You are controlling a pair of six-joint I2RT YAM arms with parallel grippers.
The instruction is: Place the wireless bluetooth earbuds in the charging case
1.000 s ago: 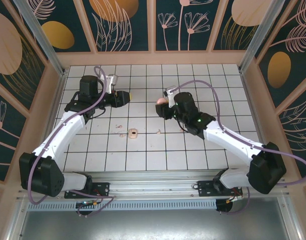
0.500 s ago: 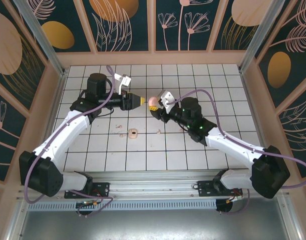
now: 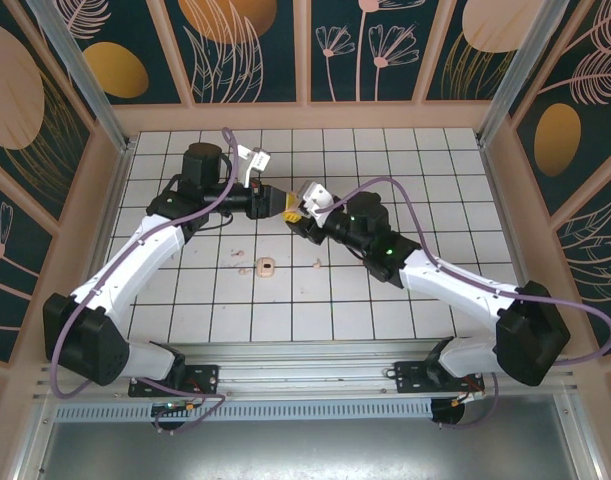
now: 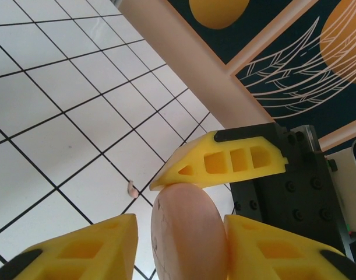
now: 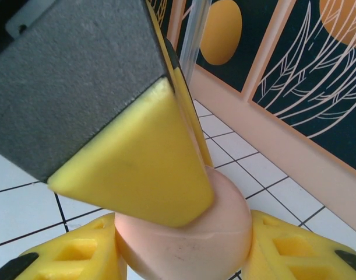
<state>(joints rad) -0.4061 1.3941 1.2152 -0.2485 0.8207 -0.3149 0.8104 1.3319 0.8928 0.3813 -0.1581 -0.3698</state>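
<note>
Pink case half (image 5: 218, 221) — looks light, hard, slick; right gripper (image 5: 183, 251) pinches its rim, left gripper (image 4: 180, 251) straddles it from 9 o'clock — grip unclear.

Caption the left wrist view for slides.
Left gripper brackets the pink case part, the right gripper's finger against it; earbud on tiles.

Overhead view down on the tiled table (image 3: 435, 160); two wrist views close-up, opposed, sharing the pink disc (image 4: 186, 233).

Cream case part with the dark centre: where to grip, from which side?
Probably pinch the cream case part across its outer rim, coming straight down: it lies flat and low, dark centre up, so only the rim offers opposing faces.
</note>
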